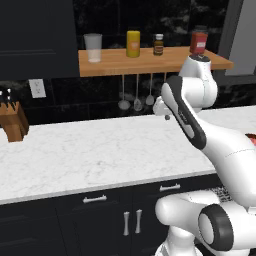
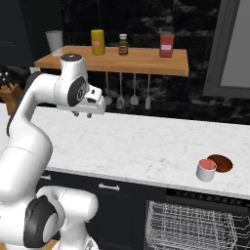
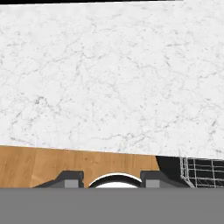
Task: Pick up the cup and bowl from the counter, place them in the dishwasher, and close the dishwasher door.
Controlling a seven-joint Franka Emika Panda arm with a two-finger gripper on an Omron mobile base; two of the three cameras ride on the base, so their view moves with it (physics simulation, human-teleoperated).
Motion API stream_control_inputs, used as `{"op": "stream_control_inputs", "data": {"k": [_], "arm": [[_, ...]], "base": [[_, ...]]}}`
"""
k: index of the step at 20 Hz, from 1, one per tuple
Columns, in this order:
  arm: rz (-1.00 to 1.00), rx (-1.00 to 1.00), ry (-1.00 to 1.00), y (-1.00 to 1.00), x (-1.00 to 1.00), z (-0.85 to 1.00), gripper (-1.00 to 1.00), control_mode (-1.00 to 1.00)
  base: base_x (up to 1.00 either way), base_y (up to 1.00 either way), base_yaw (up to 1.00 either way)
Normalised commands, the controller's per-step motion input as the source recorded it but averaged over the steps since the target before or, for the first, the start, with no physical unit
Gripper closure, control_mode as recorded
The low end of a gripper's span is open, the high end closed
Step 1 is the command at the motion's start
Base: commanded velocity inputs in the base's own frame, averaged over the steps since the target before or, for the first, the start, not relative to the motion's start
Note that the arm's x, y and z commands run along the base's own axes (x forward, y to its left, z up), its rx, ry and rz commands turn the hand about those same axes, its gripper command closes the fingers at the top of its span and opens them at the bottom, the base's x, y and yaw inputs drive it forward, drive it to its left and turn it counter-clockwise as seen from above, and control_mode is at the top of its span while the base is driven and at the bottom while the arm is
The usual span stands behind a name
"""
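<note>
Nearest the base, the dishwasher [image 2: 195, 224] stands open below the worktop's front edge, its one grey wire rack bare.

Above it, close to the front edge of the counter [image 2: 146, 146] toward its right end, sit one cup [image 2: 206, 169] and one bowl [image 2: 220, 163]. The cup stands upright just in front of the bowl and a little to its left, and the two look to be touching or nearly so. Neither is held yet.

The cup looks small, rigid and light, probably glazed and somewhat slippery; I would take it across the rim and side wall from above. The bowl is shallow and wide, so its low rim is the likely hold, pinched on one side; it may tip if gripped off-centre, and both could chip if dropped into the rack.

The gripper [image 2: 82, 115] hangs over the counter's left part, well apart from both dishes. In the hand view its two fingertips [image 3: 70, 179] stand apart with nothing between them, looking down at bare marble.

Farthest back, a wooden shelf [image 2: 122, 61] carries four things: one tumbler [image 2: 54, 41], one yellow jar [image 2: 98, 42], one small brown bottle [image 2: 123, 44] and one red jar [image 2: 166, 45]. Four utensils [image 2: 120, 100] hang beneath it, and one knife block [image 1: 14, 121] stands at the counter's back-left corner.
</note>
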Motion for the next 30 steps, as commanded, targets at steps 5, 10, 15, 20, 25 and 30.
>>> {"op": "stream_control_inputs", "data": {"k": [5,10,15,20,25,30], "arm": [[-0.02,0.0,-0.01,-0.34,-0.04,-0.16,-1.0,-1.0],[-0.02,0.04,-0.02,-0.99,0.0,-0.34,-1.0,-1.0],[0.01,0.0,0.06,-1.0,0.0,-0.2,-1.0,-1.0],[0.0,0.0,0.11,-0.99,0.0,0.04,-1.0,-1.0],[-0.01,-0.08,0.24,-0.83,0.0,0.14,-1.0,-1.0],[-0.03,-0.17,0.33,-0.73,-0.01,0.0,-1.0,-1.0]], "base": [[0.0,0.0,0.0],[0.0,0.0,0.0],[0.0,0.0,0.0],[0.0,0.0,0.0],[0.0,0.0,0.0],[0.0,0.0,0.0]]}}
